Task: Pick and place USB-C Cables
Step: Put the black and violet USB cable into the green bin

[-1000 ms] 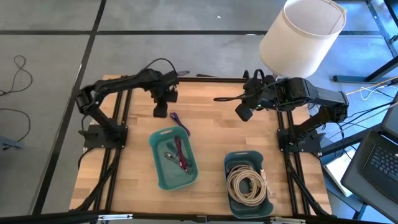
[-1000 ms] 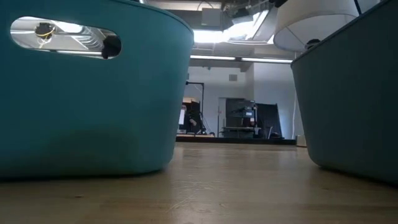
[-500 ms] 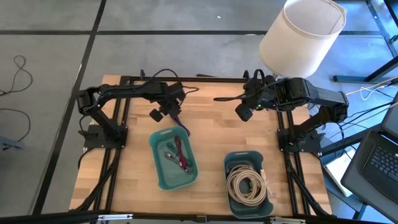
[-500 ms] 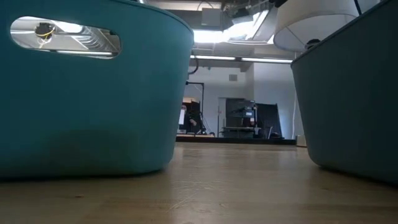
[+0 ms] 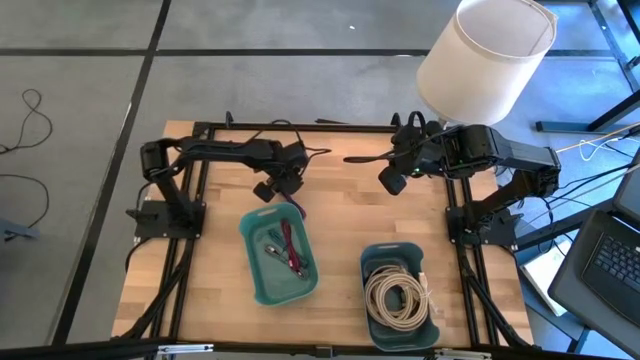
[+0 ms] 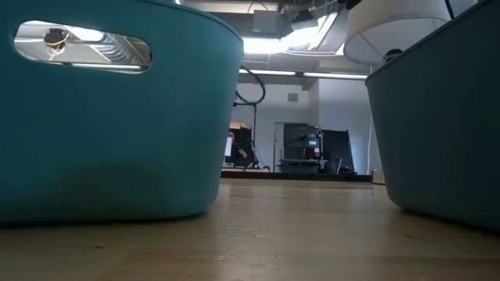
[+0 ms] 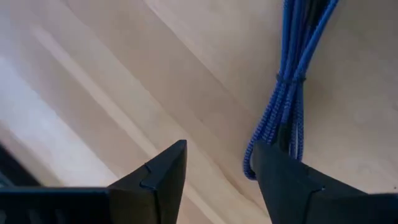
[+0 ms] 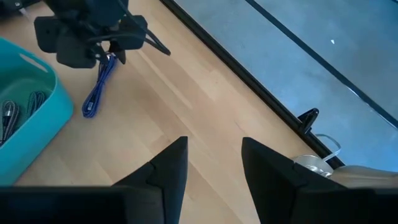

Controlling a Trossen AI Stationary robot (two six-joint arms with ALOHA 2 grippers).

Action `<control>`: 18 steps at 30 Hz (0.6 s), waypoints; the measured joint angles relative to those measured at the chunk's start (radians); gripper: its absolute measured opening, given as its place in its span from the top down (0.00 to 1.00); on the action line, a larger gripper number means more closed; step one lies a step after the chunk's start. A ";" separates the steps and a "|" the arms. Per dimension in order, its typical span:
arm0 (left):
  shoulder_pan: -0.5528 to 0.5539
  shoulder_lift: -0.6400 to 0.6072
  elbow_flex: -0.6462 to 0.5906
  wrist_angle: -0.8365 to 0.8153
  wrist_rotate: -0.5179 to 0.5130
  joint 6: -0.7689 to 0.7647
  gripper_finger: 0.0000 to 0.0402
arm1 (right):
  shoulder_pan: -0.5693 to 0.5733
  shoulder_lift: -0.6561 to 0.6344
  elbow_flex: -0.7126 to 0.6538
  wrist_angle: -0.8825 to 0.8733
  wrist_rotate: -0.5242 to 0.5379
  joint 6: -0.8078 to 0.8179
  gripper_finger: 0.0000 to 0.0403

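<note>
A blue braided cable bundle [image 5: 298, 207] lies on the wooden table just beyond the left teal tray [image 5: 250, 225], which holds several short leads [image 5: 285, 250]. My left gripper [image 7: 217, 180] is open and points down right over it. The cable [image 7: 292, 81] runs beside one finger [image 7: 280, 180], outside the gap, and that finger covers its looped end. The right wrist view shows the same cable [image 8: 98, 87] under my left gripper [image 8: 111, 57]. Cream-white coils [image 5: 397, 295] lie in the right teal tray [image 5: 370, 255]. My right gripper [image 5: 392, 182] hangs open high over the table's far right. My left gripper has one finger standing in front of the blue cable's looped end [image 7: 250, 165]; I cannot tell whether it touches the cable. Nothing is between the fingers.
A white lampshade [image 5: 485, 55] stands beyond the table's far right corner, and a laptop [image 5: 610, 260] sits off the right side. Bare wood lies between the trays and along the far edge. In the low view the two trays' walls [image 6: 117, 117] [image 6: 437, 117] fill both sides.
My left gripper has moved toward the table's right edge and a little nearer, has come down and has rolled about its own axis. It now stands over the blue cable, which has stayed where it was.
</note>
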 joint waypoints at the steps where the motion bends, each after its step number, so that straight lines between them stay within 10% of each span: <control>1: 0.000 0.009 0.000 -0.007 -0.002 -0.003 0.55 | 0.000 0.000 0.000 -0.002 0.000 0.000 0.62; 18: -0.018 0.065 0.000 -0.118 0.103 -0.075 0.60 | -0.001 0.000 0.000 -0.017 0.000 -0.023 0.62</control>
